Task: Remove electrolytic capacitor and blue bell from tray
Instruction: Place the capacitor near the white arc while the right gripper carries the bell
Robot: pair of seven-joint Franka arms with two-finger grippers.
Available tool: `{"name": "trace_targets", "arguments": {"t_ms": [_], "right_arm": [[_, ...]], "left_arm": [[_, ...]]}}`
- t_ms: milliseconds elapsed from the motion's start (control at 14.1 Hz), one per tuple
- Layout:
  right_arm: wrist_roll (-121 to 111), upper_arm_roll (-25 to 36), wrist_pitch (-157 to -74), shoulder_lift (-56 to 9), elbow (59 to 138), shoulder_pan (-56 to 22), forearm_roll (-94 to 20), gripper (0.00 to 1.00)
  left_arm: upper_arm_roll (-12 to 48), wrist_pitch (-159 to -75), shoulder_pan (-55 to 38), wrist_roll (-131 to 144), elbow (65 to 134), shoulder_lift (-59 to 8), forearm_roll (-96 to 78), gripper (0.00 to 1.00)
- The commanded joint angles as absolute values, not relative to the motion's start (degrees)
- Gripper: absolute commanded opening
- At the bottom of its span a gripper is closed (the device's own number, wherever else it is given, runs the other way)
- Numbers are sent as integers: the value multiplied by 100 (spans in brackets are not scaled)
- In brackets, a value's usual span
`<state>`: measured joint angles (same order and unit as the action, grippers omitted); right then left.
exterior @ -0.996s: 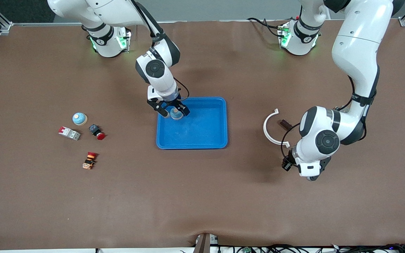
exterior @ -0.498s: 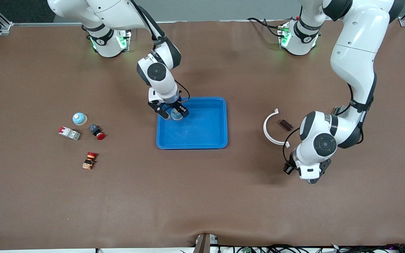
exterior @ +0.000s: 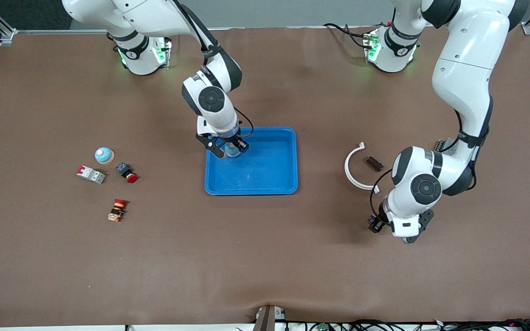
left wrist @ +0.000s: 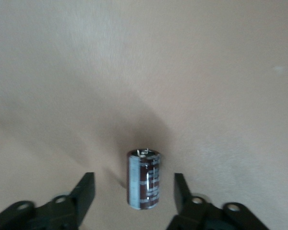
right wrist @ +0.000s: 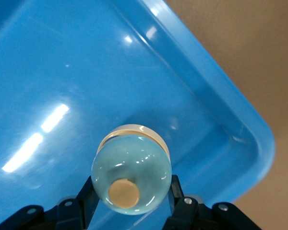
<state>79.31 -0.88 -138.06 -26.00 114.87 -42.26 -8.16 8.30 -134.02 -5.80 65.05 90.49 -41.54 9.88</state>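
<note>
My right gripper is shut on a pale blue bell with a tan button and holds it just above the floor of the blue tray, near the corner closest to the right arm's base. In the right wrist view the bell sits between the fingers over the tray. My left gripper is low at the table, open, its jaws on either side of a dark brown capacitor that lies on the table. The capacitor is partly hidden in the front view.
A second pale blue bell, a white-and-red breaker, a red push button and a red-orange switch lie toward the right arm's end. A white curved ring and a small brown part lie near the left arm.
My right gripper has closed on the bell. My left gripper has shifted a little toward the front camera, down at the capacitor.
</note>
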Motion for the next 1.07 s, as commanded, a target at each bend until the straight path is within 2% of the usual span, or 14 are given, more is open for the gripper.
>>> {"name": "trace_targets", "arguments": {"t_ms": [0, 213, 356, 783, 996], "right_arm": [[8113, -18, -12634, -2610, 10646, -4193, -371, 0], [7054, 26, -11307, -2558, 10153, -3816, 386, 0], [5799, 26, -10979, -2322, 10072, -3203, 422, 0], [1193, 26, -11012, -2135, 10072, -892, 457, 0], [-583, 18, -11416, -2197, 10116, 84, 431, 0]], "left_arm": [[817, -12860, -536, 6040, 9114, -3596, 1099, 100], [870, -12289, -344, 5574, 9114, -2990, 1037, 100], [870, -11981, -308, 4847, 9114, -2691, 985, 100], [817, -10593, -132, 3413, 9105, -1654, 1037, 100], [826, -10092, 8, 2937, 8782, -1266, 1029, 100]]}}
